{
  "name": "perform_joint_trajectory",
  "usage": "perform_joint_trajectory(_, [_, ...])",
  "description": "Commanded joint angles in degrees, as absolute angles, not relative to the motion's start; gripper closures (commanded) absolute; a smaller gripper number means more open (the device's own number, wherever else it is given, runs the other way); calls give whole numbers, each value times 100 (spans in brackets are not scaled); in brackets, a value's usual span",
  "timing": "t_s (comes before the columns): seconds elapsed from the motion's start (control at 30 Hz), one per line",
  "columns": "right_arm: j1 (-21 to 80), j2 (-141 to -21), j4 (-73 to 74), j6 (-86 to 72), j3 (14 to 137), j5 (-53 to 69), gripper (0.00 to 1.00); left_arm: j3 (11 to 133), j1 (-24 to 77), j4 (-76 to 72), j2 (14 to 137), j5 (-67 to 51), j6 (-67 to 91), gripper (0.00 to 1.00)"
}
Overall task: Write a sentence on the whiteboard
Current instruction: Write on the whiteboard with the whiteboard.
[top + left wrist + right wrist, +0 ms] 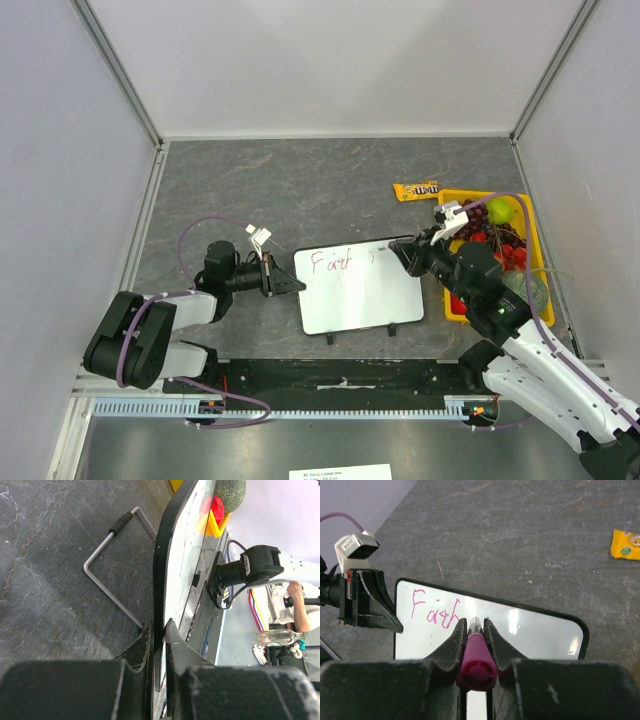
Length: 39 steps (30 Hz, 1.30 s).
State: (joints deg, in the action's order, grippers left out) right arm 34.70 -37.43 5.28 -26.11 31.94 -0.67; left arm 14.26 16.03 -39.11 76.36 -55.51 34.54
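Whiteboard (pixel 365 290) sits mid-table (pixel 300 190), L gripper (pixel 297 285) clamped on its left edge, R gripper (pixel 475 622) closed on pink marker (pixel 477 662), tip at board just right of "Faith" lettering (pixel 332 263).

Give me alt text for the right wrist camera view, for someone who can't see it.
The right hand grips a magenta marker, its tip at the whiteboard just after pink handwriting reading "Faith". The left hand clamps the board's edge on the left; a yellow snack packet lies on the grey table at far right.
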Motion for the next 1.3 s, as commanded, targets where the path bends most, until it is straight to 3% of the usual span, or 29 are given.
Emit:
perform_joint_trajectory(0.0, [3454, -3884, 211, -2611, 3621, -88, 100, 1485, 1670, -3674, 7682, -5080, 3050, 98])
perform_joint_trajectory(0.9, [3454, -4228, -114, -2452, 3085, -571, 100, 1494, 1679, -3656, 7690, -5063, 3032, 98])
perform_joint_trajectory(1.27, [3454, -3744, 237, -2549, 3261, -606, 100, 1494, 1679, -3639, 7682, -5063, 3032, 98])
